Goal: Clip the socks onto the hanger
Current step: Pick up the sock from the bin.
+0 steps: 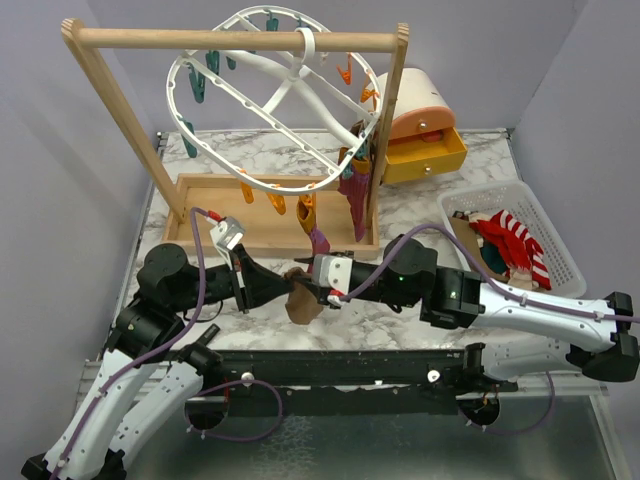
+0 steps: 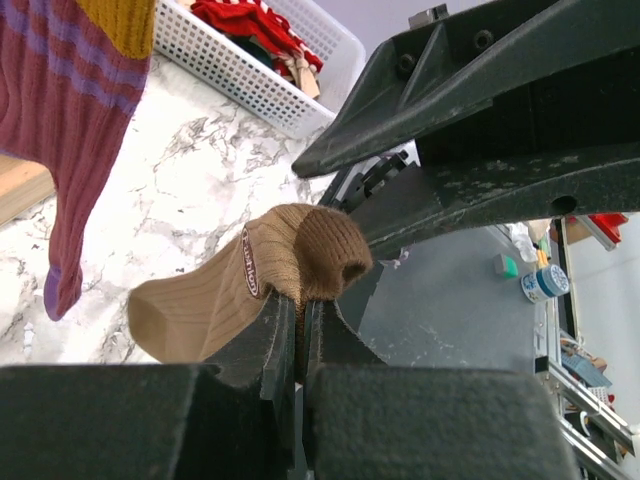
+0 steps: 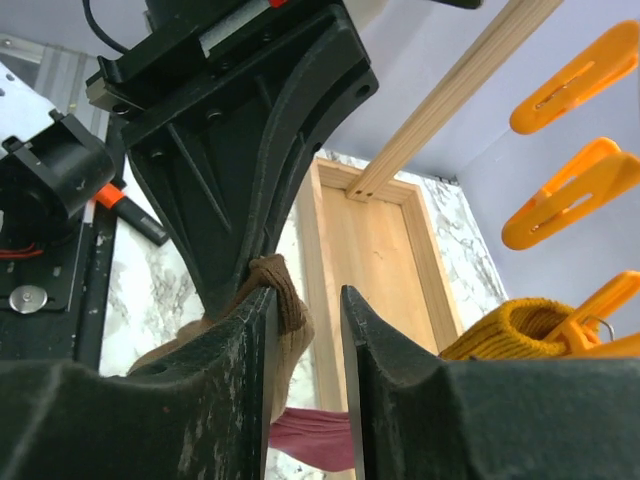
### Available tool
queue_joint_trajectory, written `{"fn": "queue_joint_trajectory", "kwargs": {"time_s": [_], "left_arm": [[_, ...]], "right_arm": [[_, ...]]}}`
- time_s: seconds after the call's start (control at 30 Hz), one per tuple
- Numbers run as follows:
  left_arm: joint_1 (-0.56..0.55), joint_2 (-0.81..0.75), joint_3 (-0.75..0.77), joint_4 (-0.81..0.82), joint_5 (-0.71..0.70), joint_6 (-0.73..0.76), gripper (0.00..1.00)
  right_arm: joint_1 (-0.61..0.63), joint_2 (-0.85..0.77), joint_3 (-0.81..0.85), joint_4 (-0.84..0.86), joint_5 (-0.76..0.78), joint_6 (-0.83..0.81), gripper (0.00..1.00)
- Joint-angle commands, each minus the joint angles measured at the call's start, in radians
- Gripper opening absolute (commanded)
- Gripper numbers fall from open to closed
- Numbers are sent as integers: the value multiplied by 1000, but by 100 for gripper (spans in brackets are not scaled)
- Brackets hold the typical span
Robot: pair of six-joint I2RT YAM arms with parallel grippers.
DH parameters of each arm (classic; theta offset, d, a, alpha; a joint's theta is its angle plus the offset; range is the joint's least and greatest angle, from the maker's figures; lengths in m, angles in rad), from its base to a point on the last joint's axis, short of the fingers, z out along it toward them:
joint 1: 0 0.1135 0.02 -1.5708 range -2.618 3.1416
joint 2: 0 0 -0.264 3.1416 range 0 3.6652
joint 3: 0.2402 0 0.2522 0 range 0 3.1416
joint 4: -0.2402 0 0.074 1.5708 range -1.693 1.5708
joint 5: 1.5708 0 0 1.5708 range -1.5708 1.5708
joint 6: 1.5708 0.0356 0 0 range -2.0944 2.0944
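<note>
Just two claws (image 1: pixel 286 285) (image 1: pixel 300 271), one tan sock (image 1: pixel 303 307).

tan sock (image 2: pixel 215 300): ribbed knit cloth, matt. maroon sock (image 2: pixel 70 130): ribbed knit, matt. table (image 2: pixel 200 180): marble-patterned, smooth, faint sheen. rack (image 1: pixel 240 40): pale bare wood, matt. hanger (image 1: pixel 290 187) and basket (image 2: pixel 250 85): smooth white plastic. clips (image 3: pixel 575 80): orange plastic, glossy. fingers (image 3: pixel 385 350): black, matt, scuffed; probably plastic.
</note>
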Motion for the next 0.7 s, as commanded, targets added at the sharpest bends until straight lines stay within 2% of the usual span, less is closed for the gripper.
{"fn": "queue_joint_trajectory", "kwargs": {"time_s": [0.0, 0.07, 0.2, 0.23, 0.3, 0.37, 0.6, 0.67], "left_arm": [[-6, 10, 38, -10, 20, -3, 0], [-6, 12, 43, -10, 17, -1, 0], [-7, 12, 53, -10, 12, -1, 0], [-7, 12, 57, -10, 12, -1, 0], [-7, 16, 63, -10, 15, 0, 0], [-7, 21, 66, -11, 18, -1, 0], [-7, 23, 70, -12, 28, -11, 0], [-7, 25, 74, -12, 31, -13, 0]], "right_arm": [[9, 23, 56, -105, -35, -46, 34], [9, 31, 68, -135, -40, -44, 34], [9, 28, 77, -183, -59, -37, 27], [9, 27, 78, -194, -64, -36, 30], [9, 23, 75, -209, -64, -35, 47], [9, 13, 70, -213, -53, -41, 55], [10, 7, 84, -225, -56, -68, 56], [9, 16, 86, -220, -51, -78, 52]]}}
